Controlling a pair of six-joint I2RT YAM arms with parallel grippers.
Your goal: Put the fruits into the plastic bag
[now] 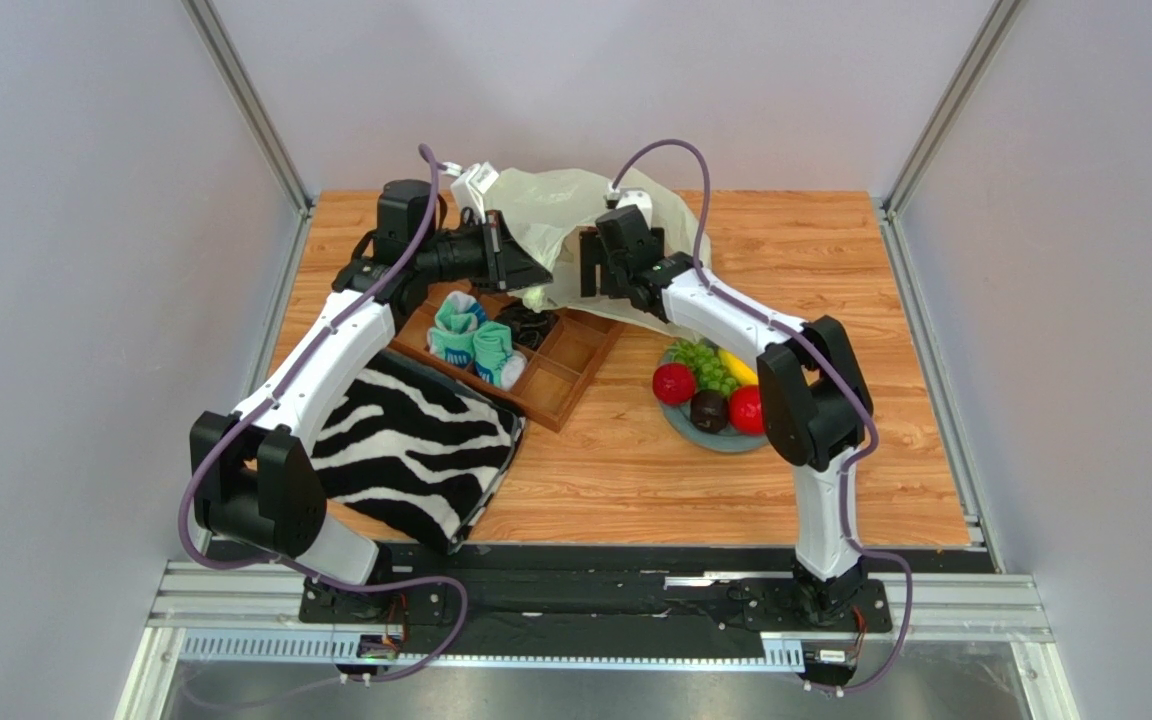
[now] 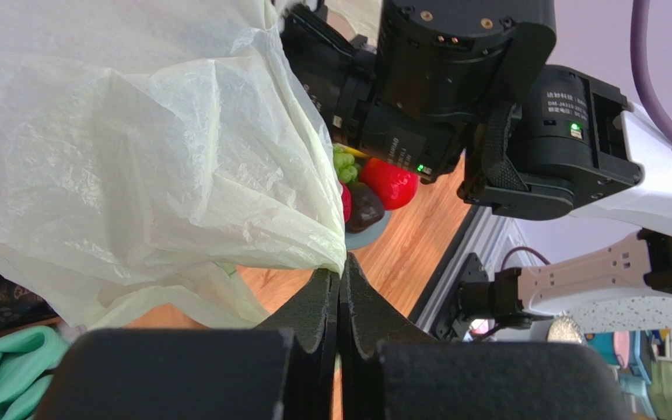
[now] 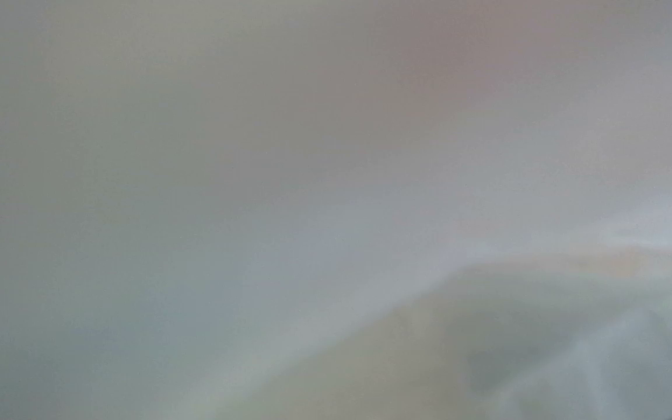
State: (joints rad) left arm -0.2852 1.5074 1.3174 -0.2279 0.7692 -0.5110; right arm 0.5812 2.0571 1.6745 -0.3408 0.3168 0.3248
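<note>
The plastic bag (image 1: 575, 203) is held up off the table at the back centre. My left gripper (image 1: 534, 278) is shut on the bag's edge, and the left wrist view shows its jaws (image 2: 340, 269) pinching the film (image 2: 164, 157). My right gripper (image 1: 585, 267) faces it, with its fingers open in front of the bag. The right wrist view shows only blurred pale film (image 3: 331, 210). The fruits lie on a grey-blue plate (image 1: 695, 435): two red ones (image 1: 674, 384), a dark one (image 1: 708, 411), green grapes (image 1: 695, 360) and a banana (image 1: 739, 368). A red fruit (image 2: 392, 184) also shows in the left wrist view.
A wooden compartment tray (image 1: 560, 393) below the bag holds teal-and-white rolled socks (image 1: 477, 342). A zebra-striped cloth (image 1: 402, 443) lies at the front left. The right arm's wrist housing (image 2: 488, 96) is close beside the left gripper. Metal rails run along the table's sides.
</note>
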